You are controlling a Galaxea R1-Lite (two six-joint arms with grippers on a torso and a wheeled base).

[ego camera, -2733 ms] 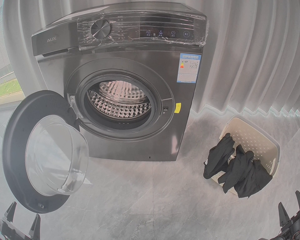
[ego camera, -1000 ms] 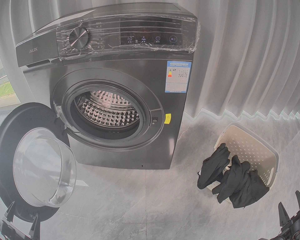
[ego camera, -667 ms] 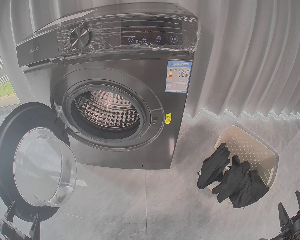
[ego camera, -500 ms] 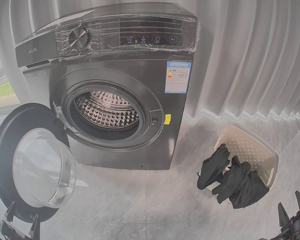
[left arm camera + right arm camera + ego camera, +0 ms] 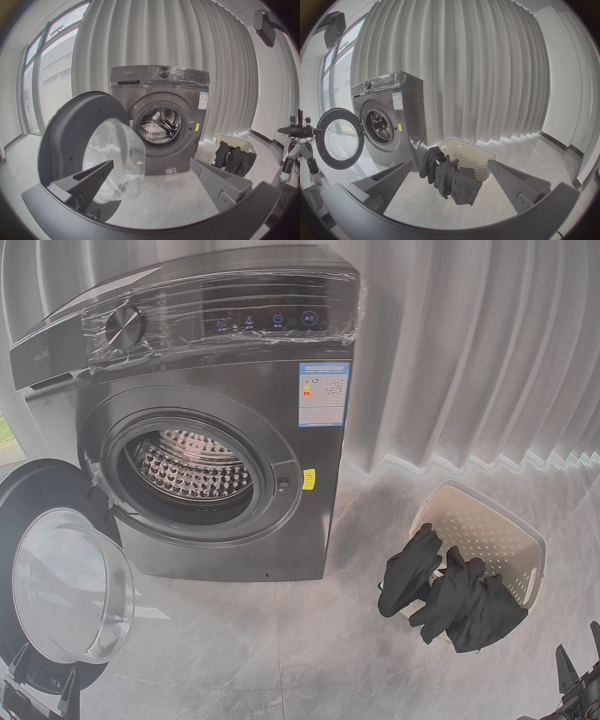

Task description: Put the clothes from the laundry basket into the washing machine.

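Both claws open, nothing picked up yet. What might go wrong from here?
1. The black clothes hang over the rim of the laundry basket, partly outside it; pulling them may drag or tip the basket.
2. The open door stands close before the left claw; swinging that arm toward the drum could strike its glass.
3. The clothes are bunched, so the right claw may lift a trailing end that snags or drops.

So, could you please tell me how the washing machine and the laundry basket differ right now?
The washing machine is dark grey and tall; the laundry basket is cream and low. The machine's drum looks empty, while black clothes drape over the basket's rim. The machine opens frontward, its door swung wide; the basket opens upward. Both stand on the grey floor by the curtain.
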